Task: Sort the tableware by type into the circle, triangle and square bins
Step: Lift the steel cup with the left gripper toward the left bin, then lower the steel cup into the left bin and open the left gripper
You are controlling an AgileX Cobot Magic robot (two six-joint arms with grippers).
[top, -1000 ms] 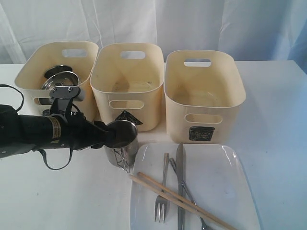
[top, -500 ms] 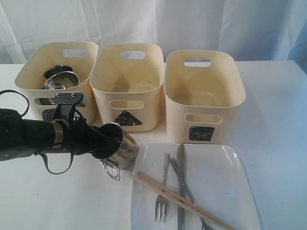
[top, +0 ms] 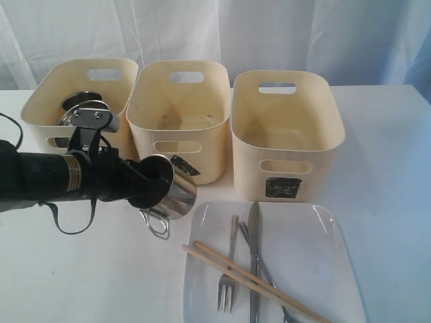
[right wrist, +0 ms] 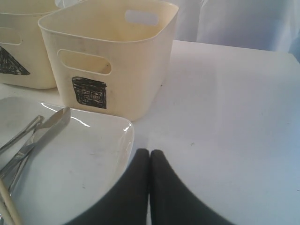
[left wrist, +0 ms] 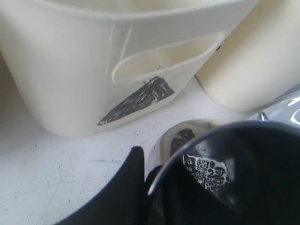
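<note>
- At nine o'clock in the exterior view, the black left arm reaches across the tabletop [top: 390, 168], and its left hand [top: 153, 190] is at the mouth of a steel mug [top: 176, 192].
- The left hand is clamped on the mug's rim. In the left wrist view, one finger [left wrist: 126, 187] lies outside the wall and the rest of the hand fills the dark inside.
- The mug is tilted, with its mouth turned towards the arm and its base towards three o'clock. Its wire handle [top: 156, 223] hangs below it, and whether that handle touches the tabletop cannot be told.
- The mug sits just at seven o'clock of the triangle bin [top: 178, 114] and covers part of that bin's black mark.
- The circle bin [top: 47, 101] stands at nine o'clock of the triangle bin with steel bowls [top: 81, 111] inside, and the arm hides its front mark.
- The square bin [top: 286, 128] stands at three o'clock of the triangle bin, with its black square facing forward.
- The large white plate [top: 310, 256] lies at six o'clock of the square bin and just beside the mug at its four o'clock.
- A fork [top: 231, 242], knife [top: 253, 235] and spoon [top: 242, 231] lie on the plate, with wooden chopsticks [top: 209, 258] slanting across them.
- The right hand [right wrist: 150, 161] has its fingers pressed together on nothing, above the tabletop by the plate's corner.
</note>
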